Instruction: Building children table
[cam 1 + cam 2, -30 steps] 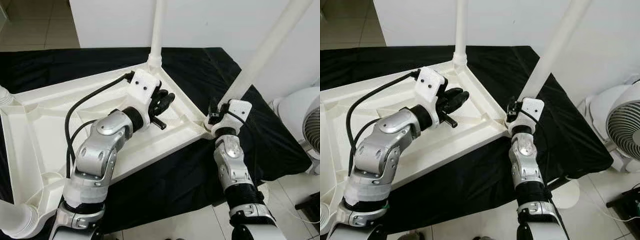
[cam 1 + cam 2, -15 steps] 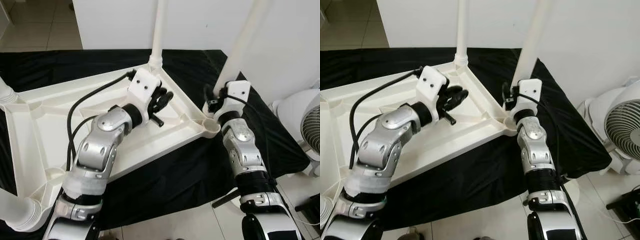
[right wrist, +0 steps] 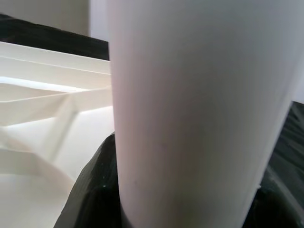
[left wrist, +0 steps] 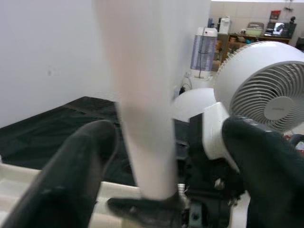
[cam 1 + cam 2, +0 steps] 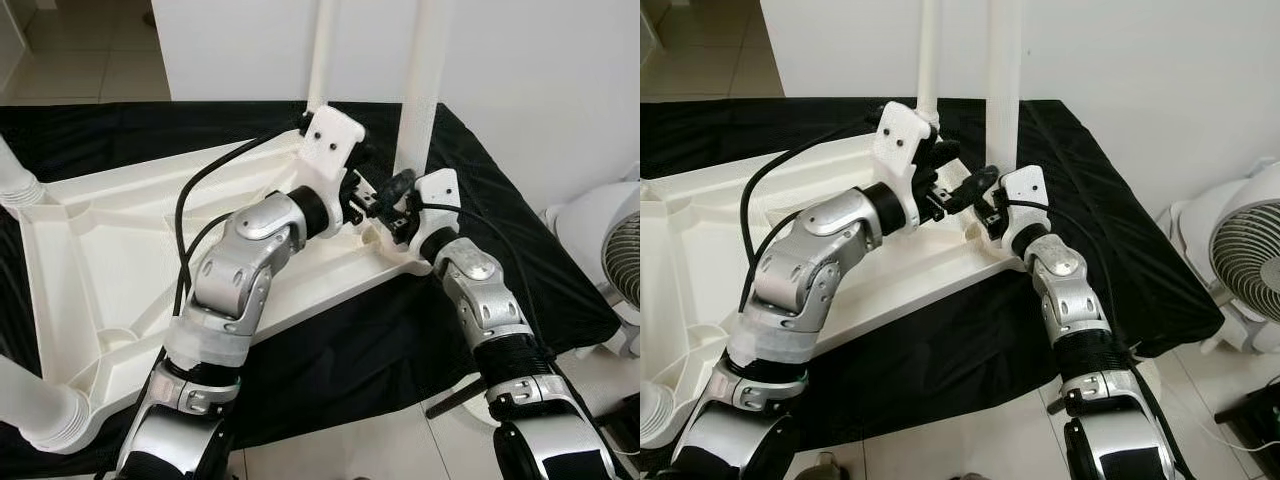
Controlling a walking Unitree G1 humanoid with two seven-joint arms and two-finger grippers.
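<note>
The white children's table top [image 5: 110,250] lies upside down on a black cloth. A white leg [image 5: 424,80] stands upright at the top's right corner. My right gripper [image 5: 402,222] is shut on that leg's base, and in the right wrist view the leg [image 3: 199,114] sits between its black fingers [image 3: 92,190]. My left gripper [image 5: 385,190] is open just left of the same leg. In the left wrist view its fingers [image 4: 71,175] are spread on either side of the leg [image 4: 147,118], without touching it.
Another leg [image 5: 320,50] stands upright at the far corner. Two more legs [image 5: 15,180] [image 5: 35,410] are at the left corners. A white fan [image 5: 610,250] stands on the floor to the right. A white wall rises close behind the cloth [image 5: 540,250].
My right gripper has swung the leg from a rightward tilt to upright over the right corner. My left gripper has moved right, up to the leg's base.
</note>
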